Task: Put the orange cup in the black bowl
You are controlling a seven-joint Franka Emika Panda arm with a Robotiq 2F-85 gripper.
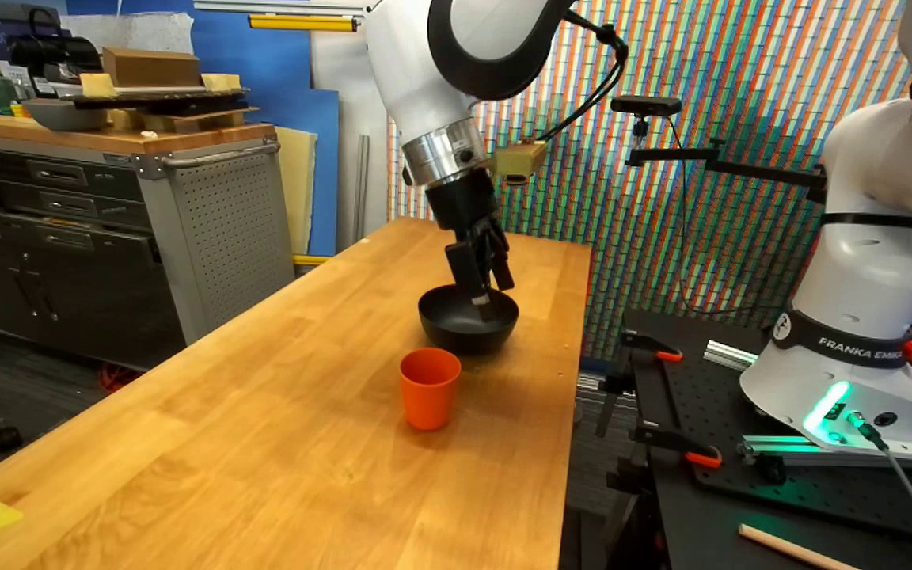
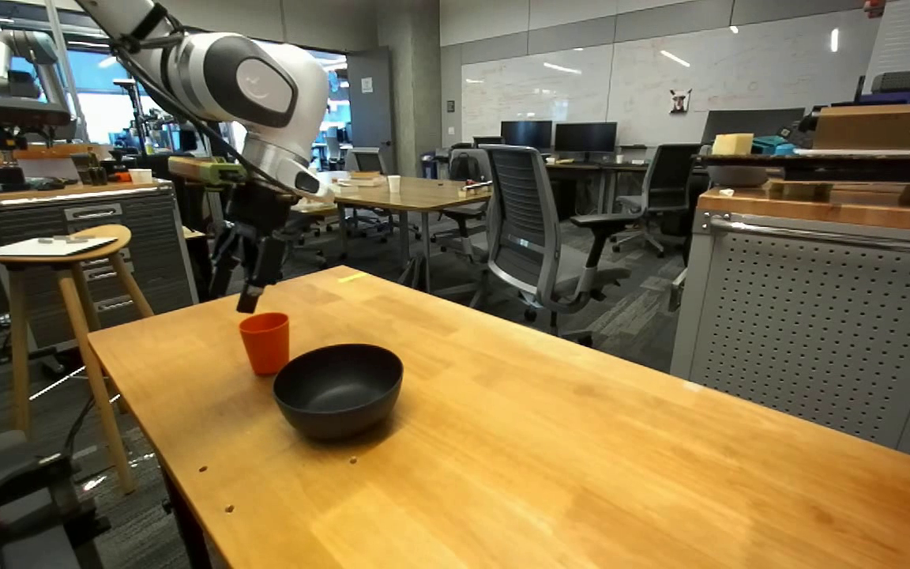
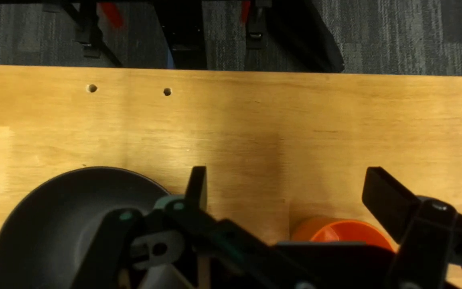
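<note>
The orange cup [image 1: 428,400] stands upright on the wooden table, close beside the black bowl [image 1: 456,331]. Both also show in an exterior view, the cup [image 2: 265,346] behind the bowl [image 2: 332,415]. My gripper [image 1: 492,290] is open and empty in the air above the table; it also shows in an exterior view [image 2: 235,297], over the far side of the cup. In the wrist view the open fingers [image 3: 285,176] are wide apart. The cup [image 3: 357,230] lies below and between them, its lower part hidden by the gripper body. The bowl [image 3: 50,224] is at lower left, partly covered by a finger linkage.
The wooden table [image 2: 581,442] has an edge on the robot base side, seen at the top of the wrist view [image 3: 255,80]. My white arm's base [image 1: 852,317] stands beside the table. A tool cabinet [image 1: 222,206] and an office chair [image 2: 530,229] stand off the table.
</note>
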